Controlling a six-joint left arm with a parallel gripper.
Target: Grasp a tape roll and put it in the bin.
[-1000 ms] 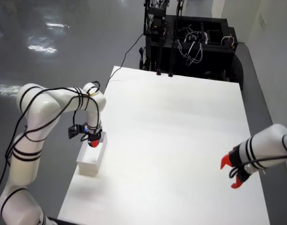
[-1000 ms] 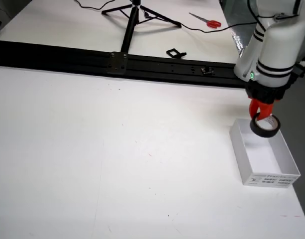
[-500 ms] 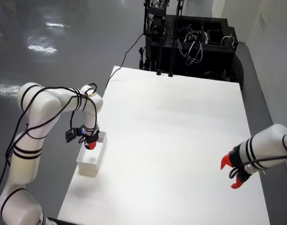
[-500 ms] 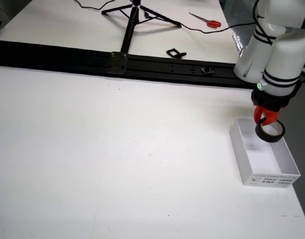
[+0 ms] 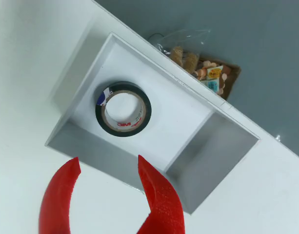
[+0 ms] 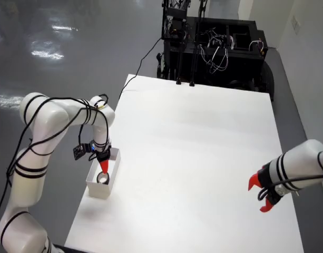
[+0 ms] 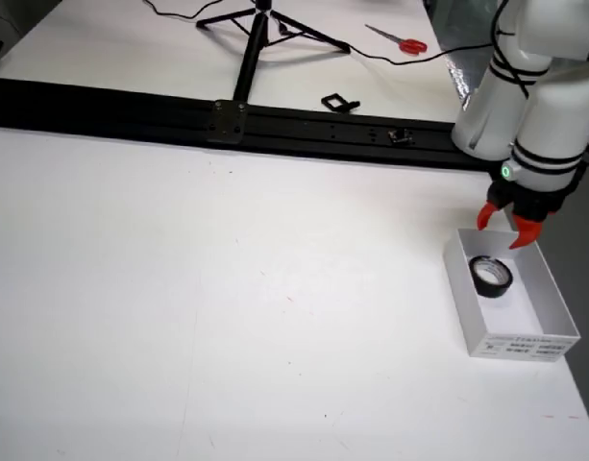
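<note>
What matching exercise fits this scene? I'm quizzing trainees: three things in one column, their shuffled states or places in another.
Things:
1. black tape roll
2. white bin
3. gripper

States or places:
A. open, holding nothing, above the bin
B. lying flat on the bin's floor
C. standing at the table's edge

Pairs: 1-B, 2-C, 3-A

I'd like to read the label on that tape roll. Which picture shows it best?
The view that rides on the gripper: the tape roll looks largest there, lying flat in the bin, red print readable inside. The side view shows a small dark ring; the view from above, barely a speck.
</note>
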